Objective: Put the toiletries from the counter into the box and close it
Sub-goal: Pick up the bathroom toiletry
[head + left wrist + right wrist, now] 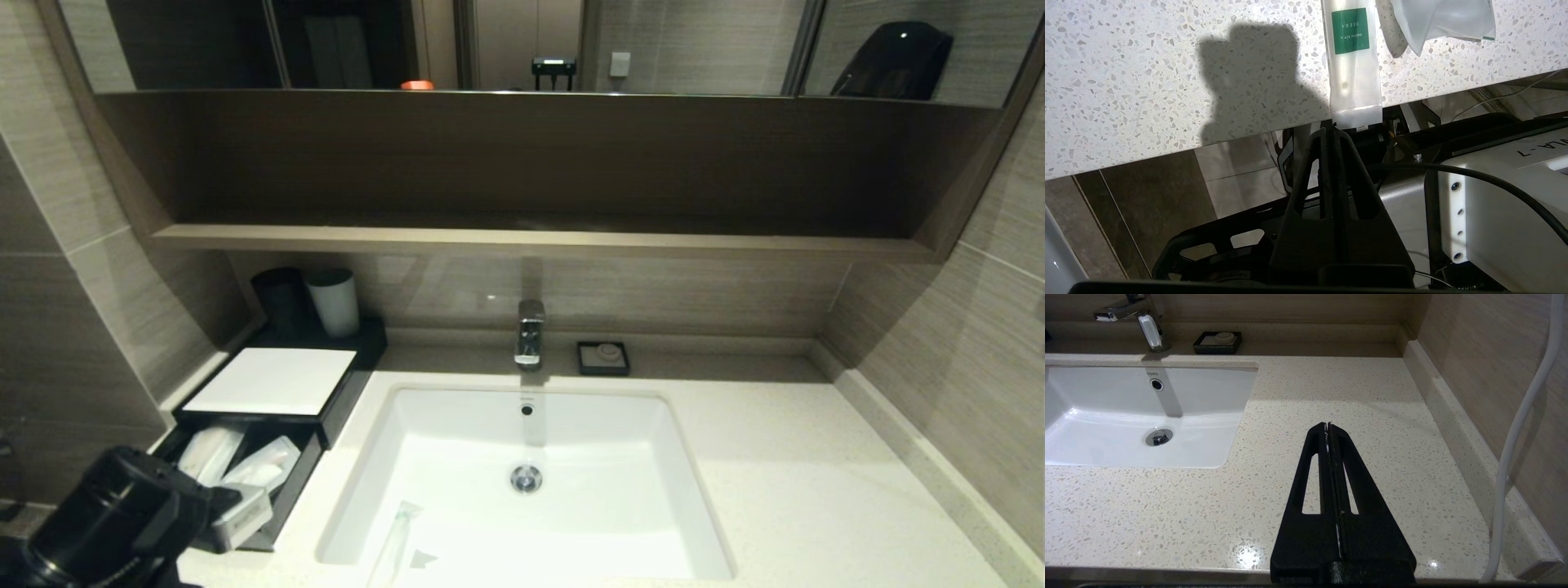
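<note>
The left gripper is seen closed, just off the counter edge, pinching the end of a green-labelled packet overhanging that edge. The box sits at nine o'clock of the sink, its drawer pulled out with packets inside. The right gripper is held closed above bare counter.

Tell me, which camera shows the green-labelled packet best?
The left wrist view: the green-labelled packet lies on the counter, its end overhanging the edge, label sharp. The head and right wrist views don't show it.
</note>
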`<state>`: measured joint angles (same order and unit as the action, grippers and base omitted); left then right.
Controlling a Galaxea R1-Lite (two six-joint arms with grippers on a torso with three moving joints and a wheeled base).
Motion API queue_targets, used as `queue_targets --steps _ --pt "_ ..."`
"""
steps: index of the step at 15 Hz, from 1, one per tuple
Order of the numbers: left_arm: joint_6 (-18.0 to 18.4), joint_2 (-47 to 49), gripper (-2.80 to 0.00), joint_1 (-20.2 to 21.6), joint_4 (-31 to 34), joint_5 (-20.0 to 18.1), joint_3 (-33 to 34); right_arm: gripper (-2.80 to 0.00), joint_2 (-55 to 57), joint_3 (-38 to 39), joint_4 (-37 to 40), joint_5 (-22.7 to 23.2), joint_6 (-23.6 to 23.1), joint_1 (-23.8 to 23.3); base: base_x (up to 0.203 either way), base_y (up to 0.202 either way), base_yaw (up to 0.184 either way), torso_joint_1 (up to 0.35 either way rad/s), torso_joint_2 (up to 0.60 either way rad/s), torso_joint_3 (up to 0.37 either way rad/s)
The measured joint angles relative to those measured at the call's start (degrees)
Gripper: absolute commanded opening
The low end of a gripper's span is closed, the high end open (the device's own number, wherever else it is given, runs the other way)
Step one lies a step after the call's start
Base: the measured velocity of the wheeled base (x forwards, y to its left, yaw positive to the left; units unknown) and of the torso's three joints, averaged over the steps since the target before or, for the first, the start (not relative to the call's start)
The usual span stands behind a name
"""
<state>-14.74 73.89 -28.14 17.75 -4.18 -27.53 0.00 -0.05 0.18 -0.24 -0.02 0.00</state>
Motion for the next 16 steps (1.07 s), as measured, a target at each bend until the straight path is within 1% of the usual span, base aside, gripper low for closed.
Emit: queue_targets --steps 3,7,8,10,16 --pt "-1.2 1.9 -2.8 -1.3 -0.3 0.7 -0.1 -2.8 0.0 0.0 0.0 0.0 0.0 0.0 0.0 0.0 0.0 0.0 0.0 0.0" --pt "-6.2 5.4 -2.8 -6.5 -3.7 6.3 0.6 -2.8 0.0 0.0 0.0 0.0 0.0 0.0 0.0 0.0 0.0 0.0 0.0 0.0" --pt "-6.8 6.1 -2.8 -7.3 -3.9 6.7 0.7 -2.8 0.0 0.0 0.0 0.0 0.0 0.0 0.0 0.0 0.0 0.0 0.0 0.0" --pt "-6.9 7.2 -2.8 -8.2 -4.0 6.8 0.9 -2.8 0.0 0.0 0.0 0.0 0.0 0.0 0.0 0.0 0.0 0.0 0.0 0.0" --pt "-7.1 9.3 -2.8 -8.4 -5.4 6.9 1.2 -2.8 0.0 0.0 0.0 0.0 0.0 0.0 0.0 0.0 0.0 0.0 0.0 0.0"
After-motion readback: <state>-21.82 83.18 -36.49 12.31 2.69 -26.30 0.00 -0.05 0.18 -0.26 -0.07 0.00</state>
